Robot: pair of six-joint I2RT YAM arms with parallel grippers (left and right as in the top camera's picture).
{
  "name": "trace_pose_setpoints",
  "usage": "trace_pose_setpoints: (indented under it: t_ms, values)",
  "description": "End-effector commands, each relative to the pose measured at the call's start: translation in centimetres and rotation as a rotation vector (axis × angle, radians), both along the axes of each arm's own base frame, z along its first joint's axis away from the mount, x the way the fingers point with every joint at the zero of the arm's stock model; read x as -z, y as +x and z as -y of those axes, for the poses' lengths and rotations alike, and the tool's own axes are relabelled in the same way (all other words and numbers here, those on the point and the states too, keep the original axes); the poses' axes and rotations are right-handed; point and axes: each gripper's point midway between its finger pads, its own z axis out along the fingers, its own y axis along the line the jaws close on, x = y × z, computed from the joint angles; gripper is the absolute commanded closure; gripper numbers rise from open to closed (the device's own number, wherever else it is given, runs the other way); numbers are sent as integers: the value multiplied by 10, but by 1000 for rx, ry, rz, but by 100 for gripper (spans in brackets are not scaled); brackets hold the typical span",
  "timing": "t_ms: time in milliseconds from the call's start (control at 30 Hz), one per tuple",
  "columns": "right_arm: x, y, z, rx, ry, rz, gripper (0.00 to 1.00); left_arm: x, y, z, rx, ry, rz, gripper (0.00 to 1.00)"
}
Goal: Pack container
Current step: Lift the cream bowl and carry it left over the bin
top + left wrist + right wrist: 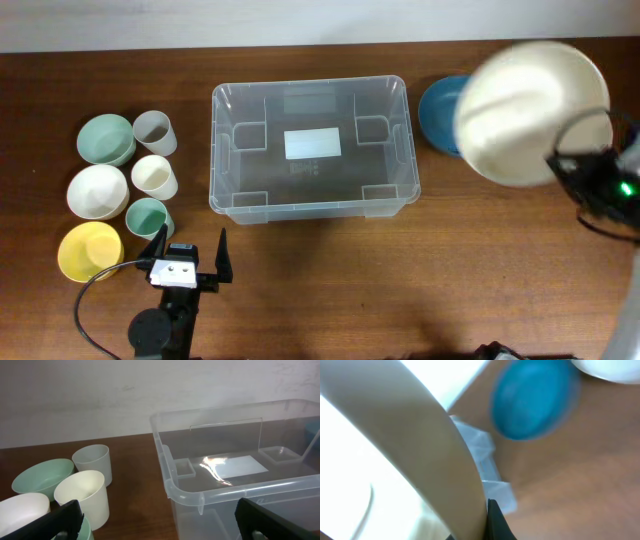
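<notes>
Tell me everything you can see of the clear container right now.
The container is a large, clear plastic rectangular bin with a rounded rim, moulded ribs and a white label on its base. It stands upright, open-topped and empty, mid-table on the brown wooden table. Nothing but the table touches it.

at least six bowls, three cups and one clear plastic container

No readable text, white label on container illegible
</notes>
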Motion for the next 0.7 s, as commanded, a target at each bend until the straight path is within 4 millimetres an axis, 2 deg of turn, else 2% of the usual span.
trace_pose_setpoints:
  t_ms: [0,133,167,300,467,667]
  values:
    - [-20,22,-46,1,11,10,96,1,0,-1,1,15,0,1]
    - [-17,49,-104,-38,-36,23,96,1,0,-1,1,15,1,1]
    - [-7,61,-129,-53,-54,12,96,1,0,-1,1,15,1,1]
    - [19,84,-180,-155,-65,-4,96,1,0,-1,1,15,0,1]
    - [61,104,-222,-225,-55,-60,96,1,0,-1,1,15,1,1]
    - [103,112,-259,-292,-63,-117,96,1,0,-1,1,15,1,1]
